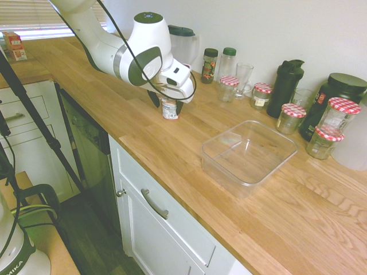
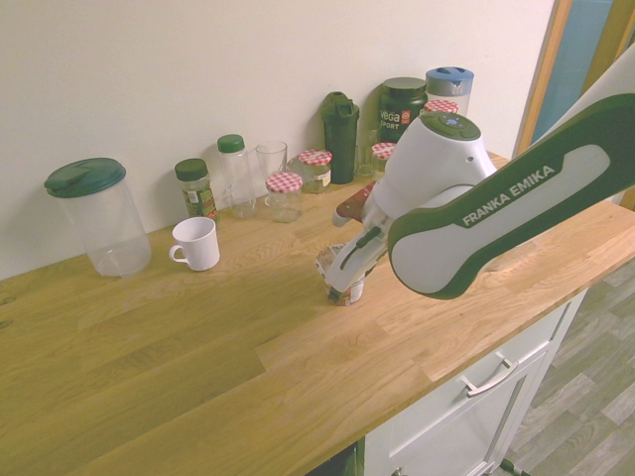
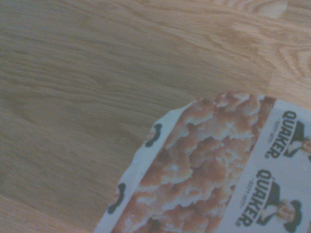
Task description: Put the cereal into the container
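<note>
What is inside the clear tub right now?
Nothing: through the tub only bare worktop shows. The cereal cup still stands on the counter, apart from it, under the open gripper.

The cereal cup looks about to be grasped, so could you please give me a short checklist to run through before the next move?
1. Pincer open: ok, its dark fingers stand on either side of the cereal cup.
2. Cup upright on the counter: ok in both exterior views.
3. Cup centred between the fingers: cannot tell, the arm hides much of it.
4. Fingers low enough on the cup: cannot tell.
5. Container ready to receive: ok, it stands open and nothing shows inside it.
6. Path from cup to container: ok, bare wood lies between them; the jars stand back by the wall.
</note>
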You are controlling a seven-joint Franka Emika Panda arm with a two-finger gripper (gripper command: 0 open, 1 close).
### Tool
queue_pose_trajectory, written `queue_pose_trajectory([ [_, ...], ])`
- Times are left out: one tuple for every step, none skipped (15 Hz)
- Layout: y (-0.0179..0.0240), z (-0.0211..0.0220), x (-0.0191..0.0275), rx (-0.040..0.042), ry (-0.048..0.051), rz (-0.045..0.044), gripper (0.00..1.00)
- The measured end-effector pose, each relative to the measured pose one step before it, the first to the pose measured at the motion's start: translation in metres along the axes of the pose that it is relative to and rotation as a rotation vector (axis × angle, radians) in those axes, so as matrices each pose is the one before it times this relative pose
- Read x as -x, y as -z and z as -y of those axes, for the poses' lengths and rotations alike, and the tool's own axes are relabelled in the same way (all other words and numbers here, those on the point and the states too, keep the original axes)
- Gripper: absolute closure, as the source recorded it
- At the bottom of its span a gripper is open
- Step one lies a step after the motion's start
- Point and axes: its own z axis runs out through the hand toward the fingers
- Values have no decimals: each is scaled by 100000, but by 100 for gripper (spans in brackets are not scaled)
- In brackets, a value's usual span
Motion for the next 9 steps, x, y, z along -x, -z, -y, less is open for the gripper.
queue_pose_trajectory([
  [-223,166,-79,-358,782,-870,0],
  [-64,202,-94,-386,444,-1120,0],
  [57,209,-128,-283,16,-959,100],
  [108,191,-172,-331,193,-801,100],
  [98,194,-127,-179,378,-560,100],
  [39,113,-14,-116,208,-418,100],
  [-56,37,55,-17,-100,-75,100],
  [-94,52,97,-5,-46,45,100],
  [-149,29,109,-31,43,138,100],
])
